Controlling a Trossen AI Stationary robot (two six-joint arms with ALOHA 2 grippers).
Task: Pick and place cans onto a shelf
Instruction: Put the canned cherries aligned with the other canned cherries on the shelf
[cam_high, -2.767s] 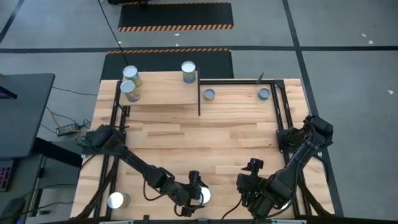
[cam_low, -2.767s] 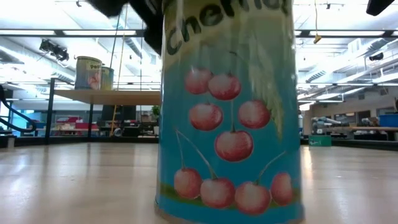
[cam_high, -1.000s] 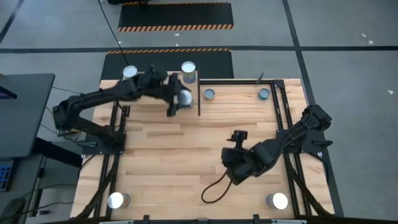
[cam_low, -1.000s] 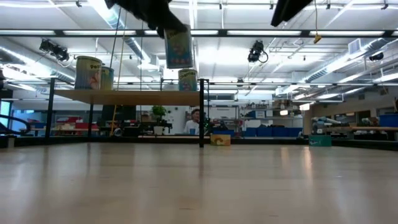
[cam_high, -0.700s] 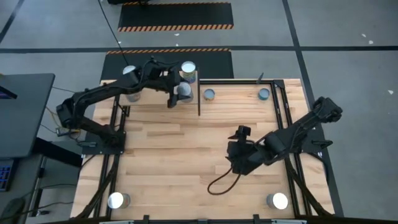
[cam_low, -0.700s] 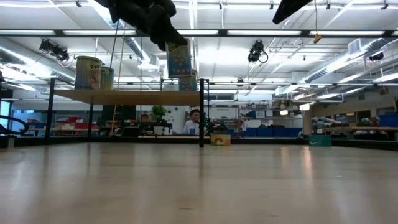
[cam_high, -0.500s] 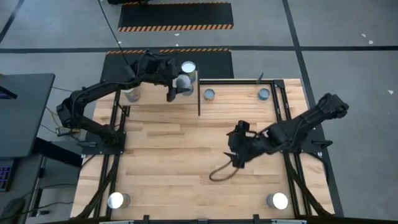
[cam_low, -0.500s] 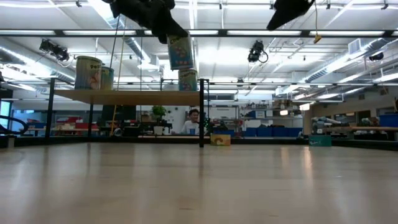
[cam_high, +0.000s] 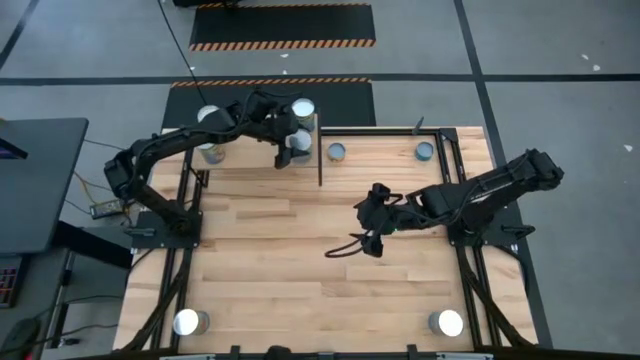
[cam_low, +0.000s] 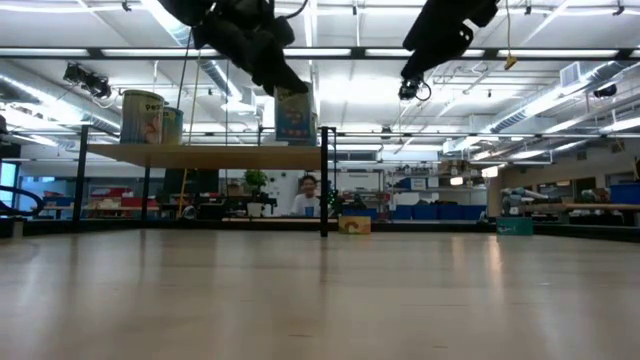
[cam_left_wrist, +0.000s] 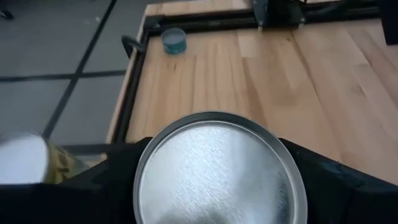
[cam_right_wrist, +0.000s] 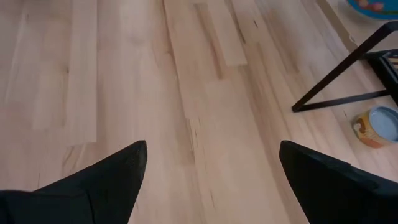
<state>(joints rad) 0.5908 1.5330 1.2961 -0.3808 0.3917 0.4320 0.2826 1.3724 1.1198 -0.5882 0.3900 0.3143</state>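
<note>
My left gripper (cam_high: 295, 143) is shut on a can (cam_low: 294, 117) with a blue label and a silver top (cam_left_wrist: 221, 168), over the right end of the wooden shelf (cam_high: 250, 155). The can's base is level with the shelf board (cam_low: 200, 155); I cannot tell whether it touches. Three other cans stand on the shelf (cam_high: 302, 108) (cam_high: 210, 151) (cam_high: 208, 116). My right gripper (cam_high: 368, 228) is open and empty above the middle of the table. My left gripper pinches the can between its two fingers (cam_left_wrist: 102, 186), one on each side of the can's upper wall just below the top rim (cam_left_wrist: 142, 171). The fingers come slanting down from above and from the table's left. The can stands upright below them.
Cans stand on the table at the far side (cam_high: 336, 152) (cam_high: 425, 151) and at the near corners (cam_high: 186, 322) (cam_high: 447, 322). The shelf's black leg (cam_high: 320, 165) stands beside the held can. A dark cable loop (cam_high: 345, 250) hangs by my right gripper.
My left gripper has carried the can toward the table's far edge and up, from low near the table's near edge to the level of the shelf's board at the right end; the can has stayed upright. My right gripper has moved toward the far edge and the left, over the table's middle.
</note>
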